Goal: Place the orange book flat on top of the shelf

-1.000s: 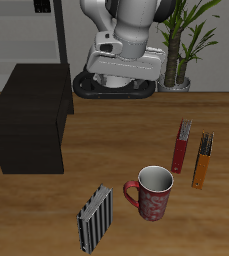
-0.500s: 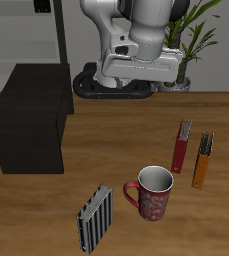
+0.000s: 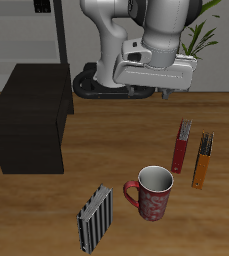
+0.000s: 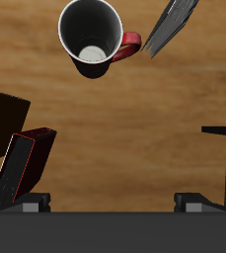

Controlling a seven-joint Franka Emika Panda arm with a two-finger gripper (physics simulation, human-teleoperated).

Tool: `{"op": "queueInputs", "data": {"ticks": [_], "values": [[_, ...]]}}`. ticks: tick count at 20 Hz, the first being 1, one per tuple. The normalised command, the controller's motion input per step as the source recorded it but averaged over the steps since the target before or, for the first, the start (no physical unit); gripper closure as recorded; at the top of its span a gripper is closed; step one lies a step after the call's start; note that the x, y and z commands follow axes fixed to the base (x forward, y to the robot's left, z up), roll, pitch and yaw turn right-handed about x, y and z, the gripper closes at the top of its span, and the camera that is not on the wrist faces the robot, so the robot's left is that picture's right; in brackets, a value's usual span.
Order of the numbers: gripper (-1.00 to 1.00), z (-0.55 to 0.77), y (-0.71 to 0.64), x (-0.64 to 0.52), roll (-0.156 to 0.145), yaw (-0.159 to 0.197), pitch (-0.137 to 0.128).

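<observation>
The orange book (image 3: 202, 160) stands on its edge on the wooden table, next to the dark red book (image 3: 181, 147). The shelf (image 3: 31, 115) is a near-black boxy cabinet at the other side of the table. Its flat top is bare. My gripper (image 3: 156, 90) hangs high above the table, farther back than the books, open and empty. In the wrist view the gripper (image 4: 114, 203) has its fingertips (image 4: 36, 201) wide apart. That view also shows the orange book's dark page edge (image 4: 1, 124), the dark red book (image 4: 21, 163) and a corner of the shelf (image 4: 223, 148).
A red mug (image 3: 154, 192) stands near the table's front edge, beside a grey-striped book (image 3: 96, 218). Both show in the wrist view, the mug (image 4: 90, 35) and the striped book (image 4: 172, 25). A potted plant (image 3: 191, 40) and a grey open-frame shelving unit (image 3: 26, 35) stand at the back.
My arm has swung sideways, away from the shelf and toward the side where the books stand. The gripper stays open and empty. No object has moved.
</observation>
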Motion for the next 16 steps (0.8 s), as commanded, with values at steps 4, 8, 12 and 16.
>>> {"op": "queueInputs", "data": {"ticks": [4,8,12,16], "values": [[-1.0,-0.04,0.51,0.3,0.008,-0.018,0.005],[-1.0,-0.09,0.36,0.17,-0.005,-0.009,0.006],[-1.0,-0.15,0.4,0.11,-0.011,0.005,-0.006],[-1.0,-0.25,0.46,0.07,0.024,0.003,0.007]]}}
